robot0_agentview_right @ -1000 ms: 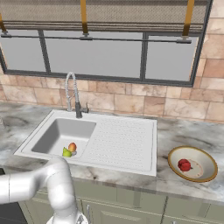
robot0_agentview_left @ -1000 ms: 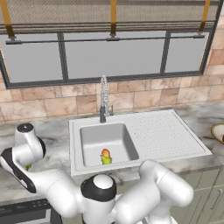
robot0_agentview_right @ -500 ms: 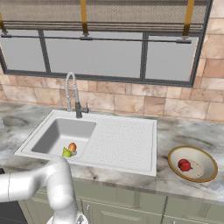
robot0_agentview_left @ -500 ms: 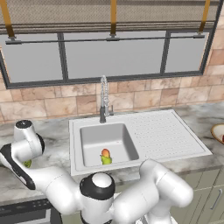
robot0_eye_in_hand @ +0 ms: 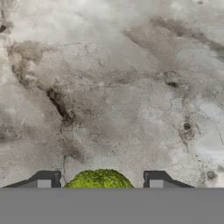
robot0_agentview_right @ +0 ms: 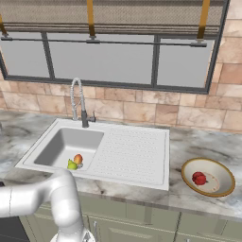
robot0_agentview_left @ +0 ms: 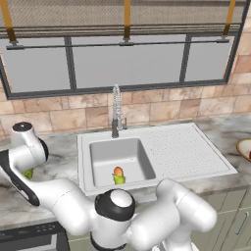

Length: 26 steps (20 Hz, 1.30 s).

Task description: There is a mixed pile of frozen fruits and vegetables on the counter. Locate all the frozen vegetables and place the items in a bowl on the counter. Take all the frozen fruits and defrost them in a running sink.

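Note:
A green broccoli [robot0_eye_in_hand: 99, 178] floret sits between my gripper's [robot0_eye_in_hand: 99, 182] two finger tips in the hand view, held above the veined marble counter [robot0_eye_in_hand: 113, 87]. In the left base view a bit of the broccoli [robot0_agentview_left: 28, 172] shows beside my arm at the far left. The yellow-green fruit [robot0_agentview_left: 119, 179] and the orange-red fruit [robot0_agentview_left: 118, 170] lie together in the sink [robot0_agentview_left: 105, 152] basin. The same pair shows from the right: the orange-red fruit [robot0_agentview_right: 78, 159] and the yellow-green one [robot0_agentview_right: 72, 165]. The small red piece [robot0_agentview_right: 199, 178] lies in the tan bowl [robot0_agentview_right: 208, 161] on the counter at the right.
A tall chrome coil faucet [robot0_agentview_right: 78, 101] stands behind the basin, with a ribbed drainboard [robot0_agentview_right: 134, 151] to its right. A tiled wall and window run along the back. The bowl's edge [robot0_agentview_left: 243, 147] shows at the far right of the left base view.
My arm at the far left has risen a little, and the broccoli has come up with it. The fruits in the sink and the red piece in the bowl lie as before.

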### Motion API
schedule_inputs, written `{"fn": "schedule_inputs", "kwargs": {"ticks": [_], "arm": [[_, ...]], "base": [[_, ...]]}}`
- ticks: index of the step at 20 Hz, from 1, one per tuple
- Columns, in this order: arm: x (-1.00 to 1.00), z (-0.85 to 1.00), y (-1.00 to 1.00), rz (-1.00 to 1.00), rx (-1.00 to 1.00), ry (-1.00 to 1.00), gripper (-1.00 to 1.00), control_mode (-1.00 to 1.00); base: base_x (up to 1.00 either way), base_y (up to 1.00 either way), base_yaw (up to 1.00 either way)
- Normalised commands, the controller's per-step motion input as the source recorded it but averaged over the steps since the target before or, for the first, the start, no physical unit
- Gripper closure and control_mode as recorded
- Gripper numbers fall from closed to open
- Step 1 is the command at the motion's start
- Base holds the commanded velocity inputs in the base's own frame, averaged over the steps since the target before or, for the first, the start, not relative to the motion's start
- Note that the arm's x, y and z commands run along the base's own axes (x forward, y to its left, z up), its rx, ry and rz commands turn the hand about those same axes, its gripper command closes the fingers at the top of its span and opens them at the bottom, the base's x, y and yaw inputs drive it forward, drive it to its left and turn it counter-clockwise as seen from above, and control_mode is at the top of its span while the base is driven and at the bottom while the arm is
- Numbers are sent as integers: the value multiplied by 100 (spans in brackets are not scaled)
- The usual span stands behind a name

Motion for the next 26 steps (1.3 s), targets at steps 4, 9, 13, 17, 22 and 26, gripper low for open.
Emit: {"fn": "schedule_inputs", "kwargs": {"ticks": [4,9,13,17,22,26], "arm": [[-5,48,-25,-3,-4,-2,100,-100],[-4,44,-29,-3,-5,-3,100,-100],[-4,45,-39,-3,-5,-3,100,-100],[-4,45,-50,-2,-5,-3,100,-100],[-12,38,-55,-2,-5,-7,100,-100],[-17,29,-59,-2,-4,-7,100,-100]], "base": [[0,0,0],[0,0,0],[0,0,0],[0,0,0],[0,0,0],[0,0,0]]}}
